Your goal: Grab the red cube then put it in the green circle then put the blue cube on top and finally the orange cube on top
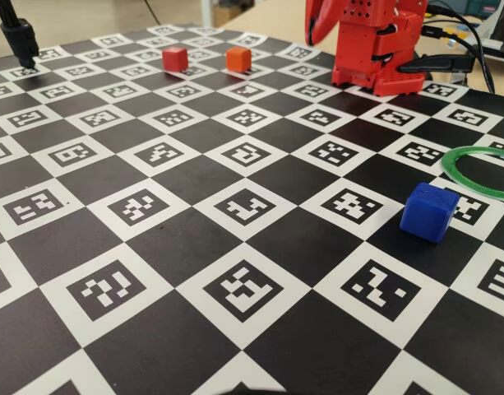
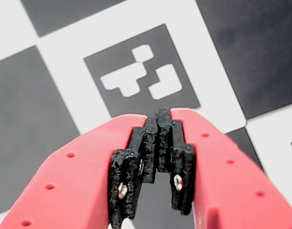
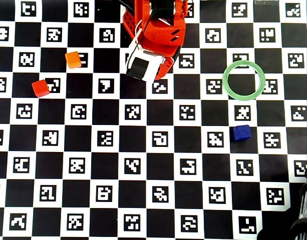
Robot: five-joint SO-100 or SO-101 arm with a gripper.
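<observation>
In the overhead view, the orange cube (image 3: 73,59) sits far left on the desk (image 3: 153,165), the red cube (image 3: 41,88) just below-left of it. The green circle (image 3: 244,80) lies far right, the blue cube (image 3: 241,132) below it.

Matte plastic blue cube (image 1: 430,211), ridged green circle (image 1: 482,172), rough black-padded end effector (image 2: 161,119).

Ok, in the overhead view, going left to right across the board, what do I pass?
red cube → orange cube → robot arm → green circle → blue cube.
</observation>
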